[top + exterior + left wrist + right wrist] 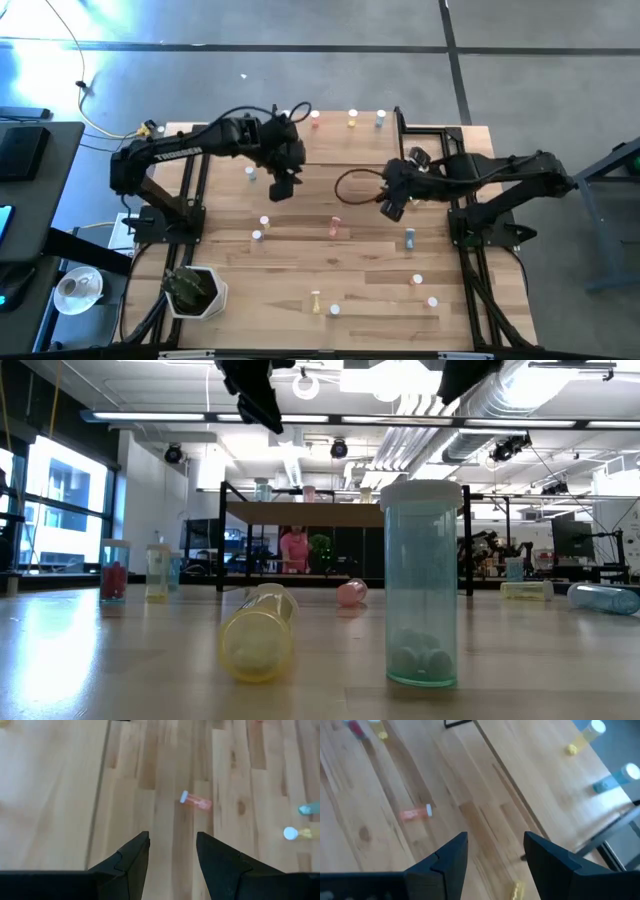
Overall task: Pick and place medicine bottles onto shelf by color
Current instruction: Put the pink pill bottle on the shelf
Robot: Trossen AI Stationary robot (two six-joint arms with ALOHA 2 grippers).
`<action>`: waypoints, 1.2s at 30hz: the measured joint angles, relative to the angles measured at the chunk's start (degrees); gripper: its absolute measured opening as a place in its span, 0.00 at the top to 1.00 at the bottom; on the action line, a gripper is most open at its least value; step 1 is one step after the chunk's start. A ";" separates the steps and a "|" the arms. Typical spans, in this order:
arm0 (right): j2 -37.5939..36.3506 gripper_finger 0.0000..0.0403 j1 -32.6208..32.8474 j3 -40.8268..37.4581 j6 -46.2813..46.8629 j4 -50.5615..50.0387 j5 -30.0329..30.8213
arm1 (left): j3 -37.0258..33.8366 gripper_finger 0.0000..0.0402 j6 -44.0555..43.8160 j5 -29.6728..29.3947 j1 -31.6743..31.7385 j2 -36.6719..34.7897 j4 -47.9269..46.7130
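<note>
- Left gripper up over the near edge of the shelf — fingers apart, holding nothing.
- Right gripper raised by the shelf's right end, fingers apart, empty.
- Pink bottle lies on its side on the table between both grippers.
- Other bottles scattered; four stand on the shelf's far edge.

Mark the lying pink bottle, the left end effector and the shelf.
lying pink bottle (196,801): left wrist view, on its pink body.
left end effector (172,851): left wrist view, between its open fingertips.
shelf (300,513): low view, on its front edge.
</note>
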 joint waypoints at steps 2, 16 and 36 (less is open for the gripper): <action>0.00 0.54 2.06 0.00 2.60 -2.04 2.05 | -2.72 0.61 -0.79 0.00 -1.13 -1.15 2.69; -4.56 0.54 10.29 -18.13 21.63 -3.79 -0.18 | -22.22 0.61 -6.97 -0.07 -8.32 -8.89 25.80; -12.93 0.54 30.57 -33.25 39.74 6.18 -13.86 | -30.49 0.61 -14.26 -0.28 -17.41 -8.91 45.25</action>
